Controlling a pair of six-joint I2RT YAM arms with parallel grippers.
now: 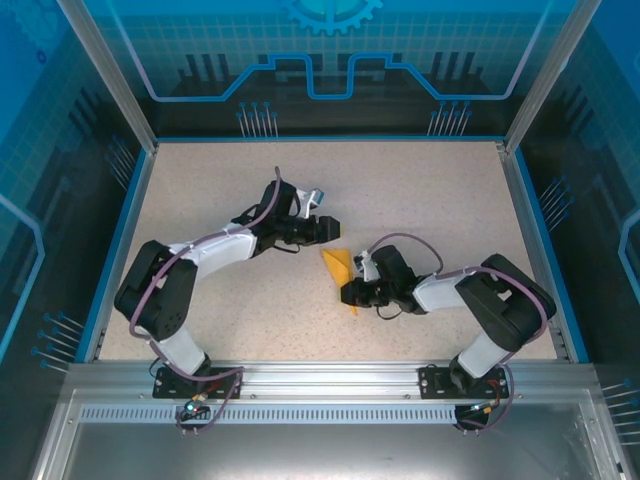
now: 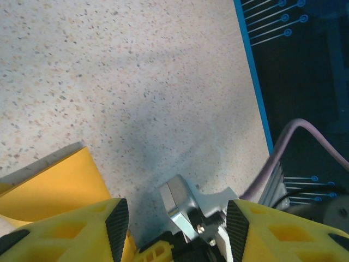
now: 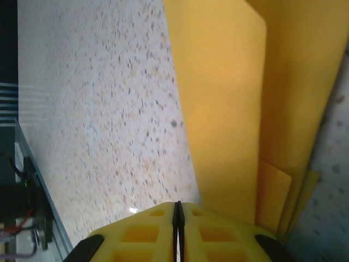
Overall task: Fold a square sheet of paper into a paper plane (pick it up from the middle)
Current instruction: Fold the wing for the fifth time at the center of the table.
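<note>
Right claw point(image 3: 177, 210) clenched, apparently pinning the folded paper point(image 3: 218, 109) mid-way across the bench point(image 1: 200, 190) for creasing — left claw point(image 2: 177, 218) released, just beside it.

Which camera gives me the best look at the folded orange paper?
The right wrist view: the folded paper lies close up, its layered edges plain. In top external the paper is small and pointed; left wrist catches one corner.
</note>
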